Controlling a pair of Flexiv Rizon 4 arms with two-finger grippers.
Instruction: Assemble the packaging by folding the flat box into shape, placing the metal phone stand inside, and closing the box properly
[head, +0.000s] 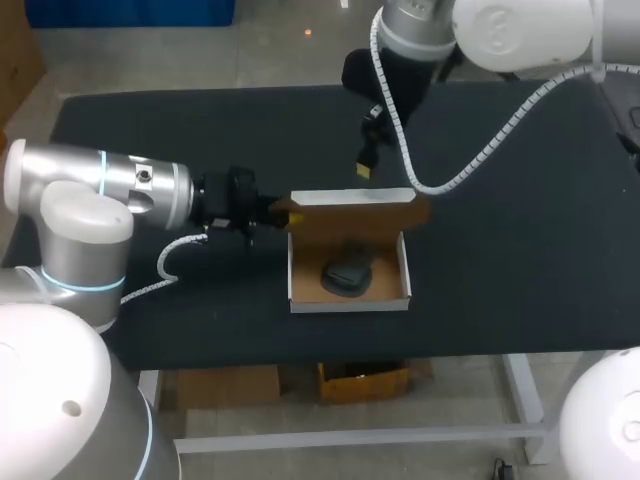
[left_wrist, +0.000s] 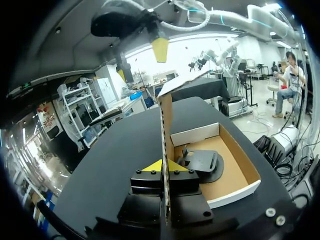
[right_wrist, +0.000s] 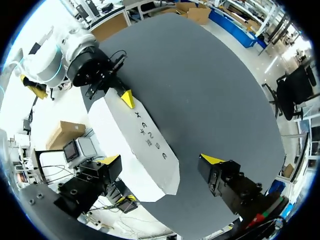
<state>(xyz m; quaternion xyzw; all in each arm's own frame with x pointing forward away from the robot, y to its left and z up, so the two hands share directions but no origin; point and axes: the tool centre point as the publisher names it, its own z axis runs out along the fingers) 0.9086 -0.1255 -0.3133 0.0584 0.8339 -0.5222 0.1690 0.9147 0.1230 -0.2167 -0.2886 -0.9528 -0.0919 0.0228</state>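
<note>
Box (head: 350, 303) opens upward, lid (head: 352, 216) upright; left gripper (left_wrist: 161, 165) pinches its flap (left_wrist: 165, 125), right gripper (right_wrist: 162, 160) wide

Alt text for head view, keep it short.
Open cardboard box on a black table, dark metal phone stand inside. Left tool grips the left end of the raised lid; right tool hangs above the lid.

One box (head: 350, 303); one phone stand (head: 347, 277); two arms: left arm (head: 100, 185), right arm (head: 510, 30); one table (head: 520, 250).
</note>
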